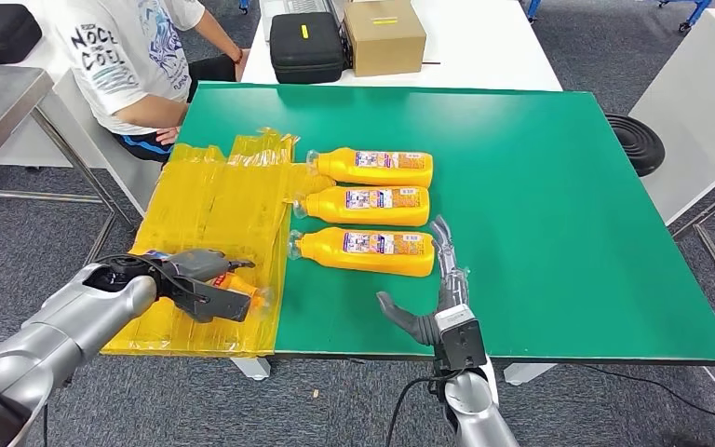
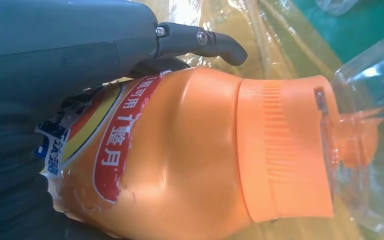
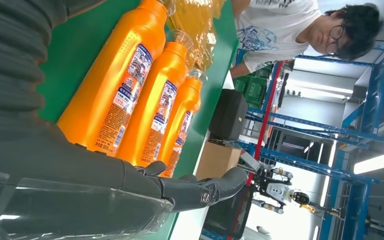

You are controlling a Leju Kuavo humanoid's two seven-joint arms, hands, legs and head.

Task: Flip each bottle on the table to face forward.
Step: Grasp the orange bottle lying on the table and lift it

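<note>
Three orange plastic bottles lie side by side on the green tabletop (image 1: 540,205), caps at nine o'clock: the far bottle (image 1: 377,167), the middle bottle (image 1: 368,205) and the near bottle (image 1: 368,251). The right hand (image 1: 433,293) is held above the table at the near bottle's four o'clock, fingers spread, holding nothing. The left hand (image 1: 200,284) grips a fourth orange bottle with a red label (image 2: 180,150) over the crinkled yellow plastic sheet (image 1: 214,205). A seated person in a white printed T-shirt (image 1: 130,56) sits at eleven o'clock.
</note>
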